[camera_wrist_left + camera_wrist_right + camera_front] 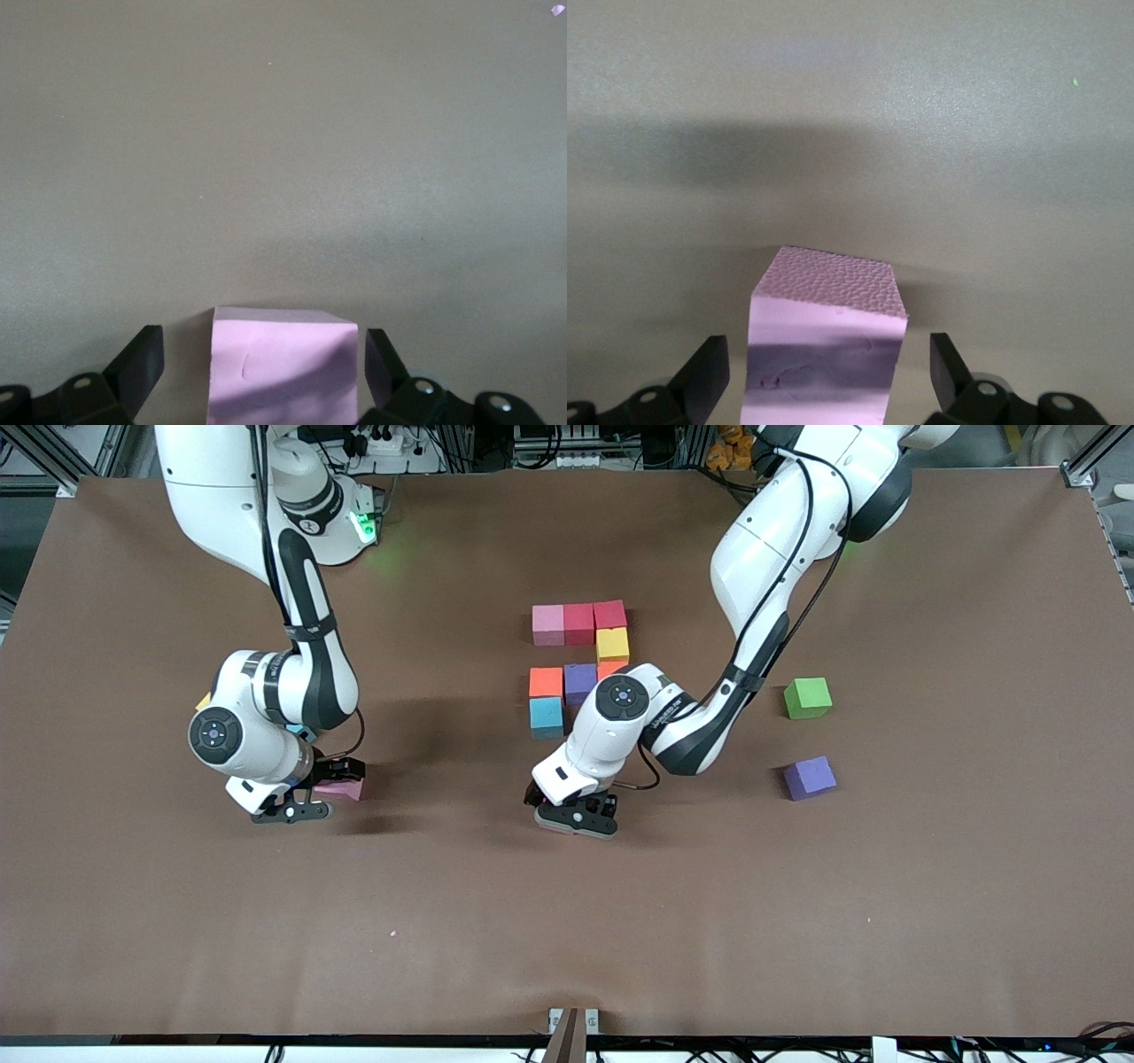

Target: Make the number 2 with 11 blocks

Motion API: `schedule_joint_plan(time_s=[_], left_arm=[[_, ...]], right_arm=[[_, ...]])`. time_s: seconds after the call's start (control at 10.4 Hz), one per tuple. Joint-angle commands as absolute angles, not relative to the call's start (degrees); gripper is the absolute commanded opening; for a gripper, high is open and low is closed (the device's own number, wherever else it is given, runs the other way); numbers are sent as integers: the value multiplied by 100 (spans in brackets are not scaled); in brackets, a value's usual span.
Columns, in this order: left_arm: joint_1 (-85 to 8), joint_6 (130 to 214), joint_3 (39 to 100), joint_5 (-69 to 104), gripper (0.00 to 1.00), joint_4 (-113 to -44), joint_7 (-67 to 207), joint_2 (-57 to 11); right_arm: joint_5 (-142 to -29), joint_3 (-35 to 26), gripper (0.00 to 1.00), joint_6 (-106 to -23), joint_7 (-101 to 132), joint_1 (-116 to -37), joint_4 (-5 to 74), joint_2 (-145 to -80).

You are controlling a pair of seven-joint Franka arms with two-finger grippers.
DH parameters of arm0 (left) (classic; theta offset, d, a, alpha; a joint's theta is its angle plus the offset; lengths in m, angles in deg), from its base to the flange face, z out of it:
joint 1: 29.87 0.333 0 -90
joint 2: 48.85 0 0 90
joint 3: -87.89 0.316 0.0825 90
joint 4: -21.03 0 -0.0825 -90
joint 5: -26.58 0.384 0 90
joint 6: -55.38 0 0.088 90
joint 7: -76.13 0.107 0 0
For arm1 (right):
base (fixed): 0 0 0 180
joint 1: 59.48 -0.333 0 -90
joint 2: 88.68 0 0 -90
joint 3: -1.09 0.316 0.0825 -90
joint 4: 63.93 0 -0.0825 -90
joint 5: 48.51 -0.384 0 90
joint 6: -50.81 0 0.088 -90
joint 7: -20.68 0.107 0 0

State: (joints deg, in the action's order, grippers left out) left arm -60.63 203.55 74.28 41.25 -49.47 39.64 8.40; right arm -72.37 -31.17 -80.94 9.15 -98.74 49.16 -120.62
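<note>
Partly hidden under the left arm, the number 2 sits mid-table, unfinished. Only the wrist views show the fingers clearly: the left gripper stands apart around a pink block, seemingly without touching, nearer the camera than the figure. The right gripper likewise straddles another pink block. A purple block and green cube lie loose.

A wide brown table fills nearly the whole scene, its matte surface faintly rippled and marked by soft shadows. Along its upper edge runs clutter — aluminium frame rails, dark cables and a white power strip. A green glow tints the tabletop there. A small metal bracket sits at the lower edge.
</note>
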Motion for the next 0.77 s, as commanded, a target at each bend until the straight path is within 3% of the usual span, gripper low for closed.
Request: schedule_joint_plan(time_s=[0.0, 0.67], left_arm=[[-6186, 20383, 7514, 4073, 100, -4779, 4027, 925], [-6213, 20462, 7523, 4073, 100, -4752, 4010, 1030]], right_arm=[[-7391, -3055, 100, -8260, 785, -9815, 5067, -11988], [-7391, -3046, 100, -8269, 785, -9859, 5076, -11988]])
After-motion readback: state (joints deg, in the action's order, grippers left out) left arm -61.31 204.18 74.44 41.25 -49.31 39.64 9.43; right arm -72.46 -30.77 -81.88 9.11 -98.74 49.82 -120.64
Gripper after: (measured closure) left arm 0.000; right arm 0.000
